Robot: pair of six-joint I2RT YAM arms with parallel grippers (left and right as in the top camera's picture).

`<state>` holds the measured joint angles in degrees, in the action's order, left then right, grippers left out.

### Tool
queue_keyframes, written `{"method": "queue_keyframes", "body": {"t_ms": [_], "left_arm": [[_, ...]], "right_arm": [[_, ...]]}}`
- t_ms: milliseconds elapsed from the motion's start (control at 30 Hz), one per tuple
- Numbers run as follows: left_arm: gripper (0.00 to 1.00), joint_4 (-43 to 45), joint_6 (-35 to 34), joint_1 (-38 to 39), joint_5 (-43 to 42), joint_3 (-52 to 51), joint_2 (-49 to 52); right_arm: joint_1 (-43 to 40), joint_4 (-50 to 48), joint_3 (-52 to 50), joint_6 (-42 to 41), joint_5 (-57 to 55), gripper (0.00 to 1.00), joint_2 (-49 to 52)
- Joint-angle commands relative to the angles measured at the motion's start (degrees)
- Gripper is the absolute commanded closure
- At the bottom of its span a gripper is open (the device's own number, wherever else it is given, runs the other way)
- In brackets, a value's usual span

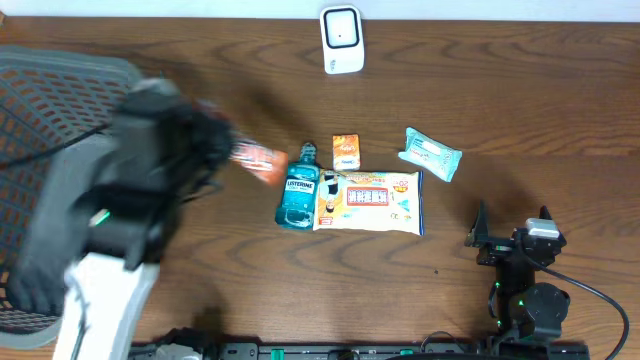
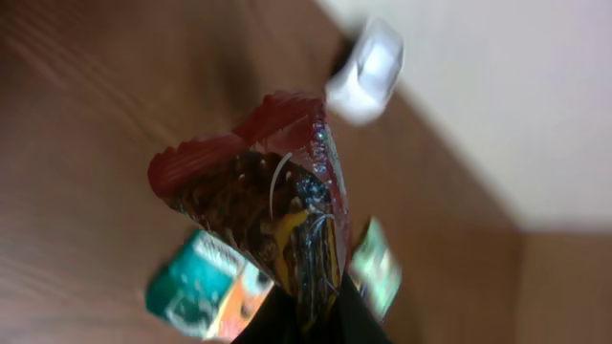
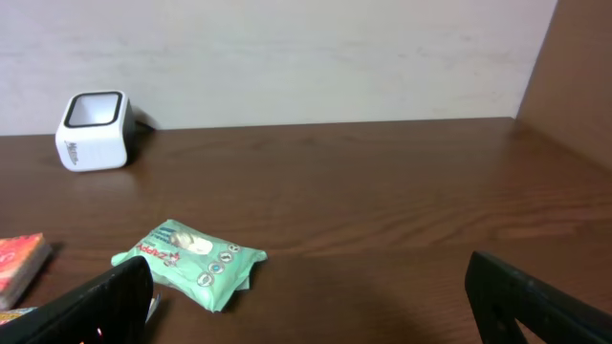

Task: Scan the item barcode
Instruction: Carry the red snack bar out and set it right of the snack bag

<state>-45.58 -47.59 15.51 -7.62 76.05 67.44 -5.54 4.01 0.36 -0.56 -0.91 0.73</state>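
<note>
My left claw (image 2: 306,320) pinches the red snack packet (image 2: 277,205) tight; I should face its barcode squarely toward the scanner (image 1: 341,40) at one o'clock.

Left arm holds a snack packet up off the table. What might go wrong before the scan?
The left gripper pinches the snack packet by one end only, so the floppy film may sag or slip. No barcode shows on its visible face, so it may reach the scanner facing the wrong way.
</note>
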Motion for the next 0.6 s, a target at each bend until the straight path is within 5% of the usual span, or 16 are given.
{"method": "queue_keyframes", "body": {"t_ms": [0, 200, 567], "left_arm": [[0.93, 2.0, 6.8, 8.3, -0.7, -0.7, 6.8], [0.93, 15.6, 18.2, 20.9, -0.7, -0.7, 22.7], [0.93, 39.1, 15.4, 31.3, -7.3, -0.7, 42.2]], "right_arm": [[0.4, 0.2, 0.0, 0.9, -0.2, 0.01, -0.2], [0.4, 0.2, 0.0, 0.9, -0.2, 0.01, -0.2], [0.4, 0.2, 0.0, 0.9, -0.2, 0.01, -0.2]]}}
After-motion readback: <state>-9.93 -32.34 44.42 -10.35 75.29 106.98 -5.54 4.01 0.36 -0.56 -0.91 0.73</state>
